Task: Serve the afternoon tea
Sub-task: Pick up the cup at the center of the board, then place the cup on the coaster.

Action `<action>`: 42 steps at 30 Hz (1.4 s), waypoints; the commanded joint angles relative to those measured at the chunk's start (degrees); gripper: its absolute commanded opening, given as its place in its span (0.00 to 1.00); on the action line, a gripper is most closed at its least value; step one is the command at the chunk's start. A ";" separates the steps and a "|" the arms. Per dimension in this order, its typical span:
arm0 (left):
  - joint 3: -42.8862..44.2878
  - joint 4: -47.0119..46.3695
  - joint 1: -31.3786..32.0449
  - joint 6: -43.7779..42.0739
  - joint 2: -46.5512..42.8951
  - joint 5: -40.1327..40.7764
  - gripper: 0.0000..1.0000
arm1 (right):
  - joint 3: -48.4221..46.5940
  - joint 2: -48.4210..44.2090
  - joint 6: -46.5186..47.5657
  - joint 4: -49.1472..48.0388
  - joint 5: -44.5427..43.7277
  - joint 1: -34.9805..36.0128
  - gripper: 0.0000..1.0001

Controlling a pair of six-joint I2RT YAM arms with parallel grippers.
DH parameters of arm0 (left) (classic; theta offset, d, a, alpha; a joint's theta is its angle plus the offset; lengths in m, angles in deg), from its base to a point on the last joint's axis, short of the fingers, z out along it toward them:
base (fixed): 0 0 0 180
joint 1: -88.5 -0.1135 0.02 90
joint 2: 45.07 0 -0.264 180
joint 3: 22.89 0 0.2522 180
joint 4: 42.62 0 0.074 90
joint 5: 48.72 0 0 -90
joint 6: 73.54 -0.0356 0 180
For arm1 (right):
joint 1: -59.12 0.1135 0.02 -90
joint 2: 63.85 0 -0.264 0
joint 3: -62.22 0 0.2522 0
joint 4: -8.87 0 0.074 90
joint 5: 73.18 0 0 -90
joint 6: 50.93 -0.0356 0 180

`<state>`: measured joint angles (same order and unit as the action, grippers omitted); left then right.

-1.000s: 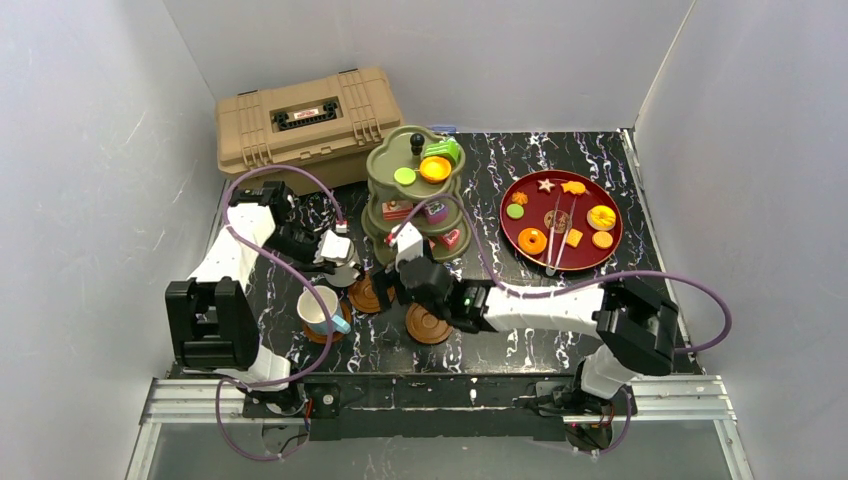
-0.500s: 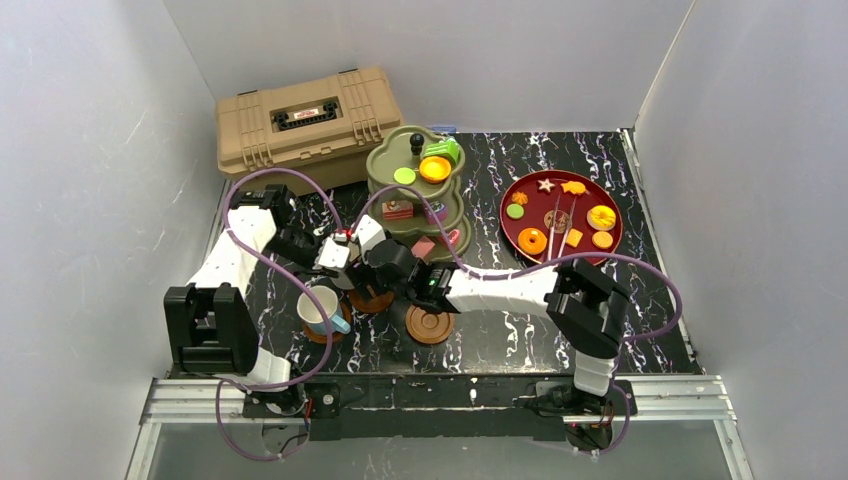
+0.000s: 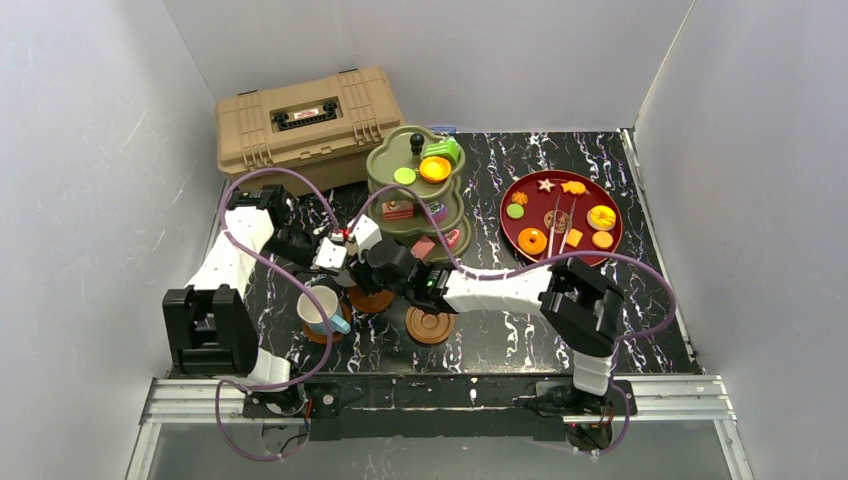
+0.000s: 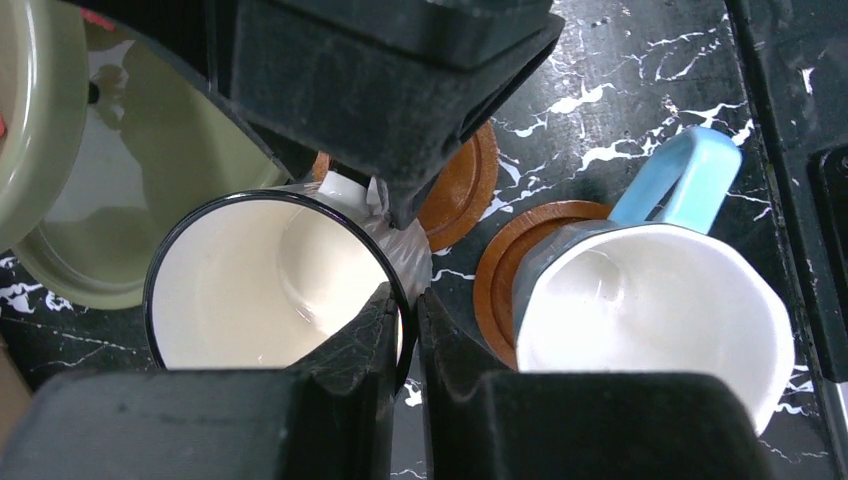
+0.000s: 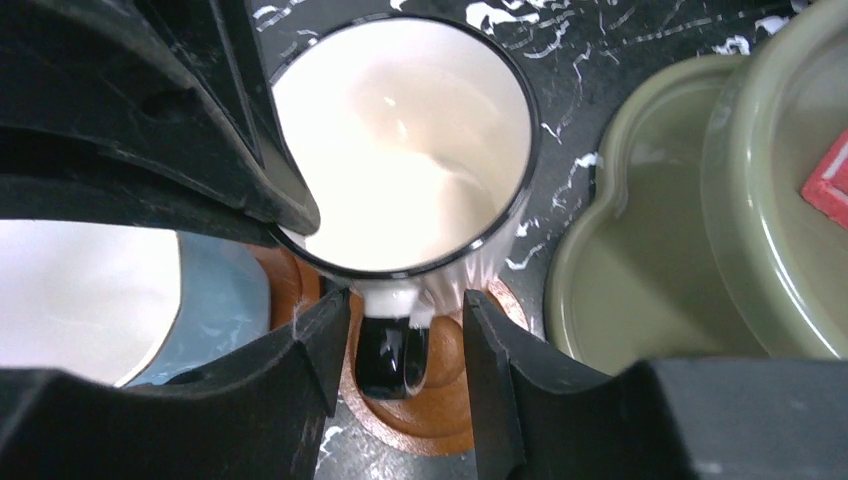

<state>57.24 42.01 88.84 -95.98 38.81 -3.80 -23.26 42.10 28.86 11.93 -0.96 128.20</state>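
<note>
Where my left claw (image 4: 408, 300) bites down, it is clamped on the black rim of the white mug (image 4: 260, 290), with one finger inside the cup and the other against its outer wall. My right claw (image 5: 405, 300) comes in from the other side. Its jaws stand apart around the mug's black handle (image 5: 390, 355), and a gap shows beside the handle on at least one side, so it has no grip there.

The mug is over a brown saucer (image 5: 430, 420) near the front left of the table (image 3: 500, 160). I cannot tell whether it stands on the saucer or hangs just above it.

Just beside it, on my left, the light-blue mug (image 4: 650, 310) sits upright on a second saucer (image 4: 495, 290), with its handle pointing away from the white mug. A third saucer (image 3: 428, 325) lies bare nearer the table's front edge.

Behind the mugs is the olive-green stand (image 3: 395, 155), which carries toy cakes (image 3: 435, 168) on its tiers. Its lowest tier is near the white mug.

Further right, a red tray (image 3: 505, 215) holds more small cakes and a pair of tongs (image 3: 553, 240). A tan toolbox (image 3: 305, 120) sits closed at the back left corner.
</note>
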 commanded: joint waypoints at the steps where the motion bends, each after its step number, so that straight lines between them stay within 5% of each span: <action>1: 3.63 6.03 1.78 -3.66 -4.16 -8.18 0.00 | 6.72 -3.13 4.89 -11.81 1.59 2.10 0.52; 5: 5.94 10.62 1.80 -5.76 -4.57 -9.14 0.00 | 14.77 -7.38 6.51 -21.99 0.43 2.11 0.37; 10: 6.66 13.78 1.87 -9.02 -5.64 -10.28 0.00 | 14.89 -8.03 7.74 -20.70 1.12 2.11 0.10; 13: 7.10 15.62 2.18 -10.38 -5.48 -9.77 0.00 | 14.23 -8.42 8.03 -20.16 1.45 2.27 0.06; 14: 7.02 15.75 2.22 -10.63 -5.54 -9.50 0.00 | 14.00 -8.62 8.16 -19.80 1.15 2.29 0.14; 16: 6.77 15.35 2.23 -10.78 -5.65 -9.25 0.00 | 13.40 -9.17 8.28 -18.53 -0.25 2.44 0.46; 18: 6.66 15.03 2.23 -10.78 -5.65 -8.98 0.00 | 13.52 -9.95 8.58 -18.34 -1.33 2.59 0.61; 23: 6.45 14.76 2.29 -11.01 -5.65 -9.17 0.00 | 14.80 -12.24 8.69 -19.97 -2.78 2.73 0.68; 30: 6.37 14.31 2.41 -11.22 -5.81 -9.62 0.00 | 13.35 -12.03 9.17 -18.11 -1.27 2.77 0.49; 35: 6.19 14.09 2.65 -11.03 -6.11 -10.06 0.00 | 10.14 -9.62 8.75 -14.70 1.15 2.80 0.04; 37: 6.28 13.30 2.65 -9.58 -6.22 -10.47 0.00 | 9.91 -9.64 8.73 -13.98 0.39 2.98 0.01; 40: 6.26 10.76 2.67 -5.99 -6.35 -11.32 0.24 | 11.55 -11.23 8.65 -14.92 -1.49 2.99 0.01; 42: 6.21 8.81 2.61 -2.61 -6.71 -12.52 0.50 | 12.81 -12.58 8.68 -15.49 -2.66 2.99 0.01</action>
<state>62.18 52.11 91.00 -101.31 35.51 -9.22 -10.26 32.04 37.18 -0.97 -1.53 130.89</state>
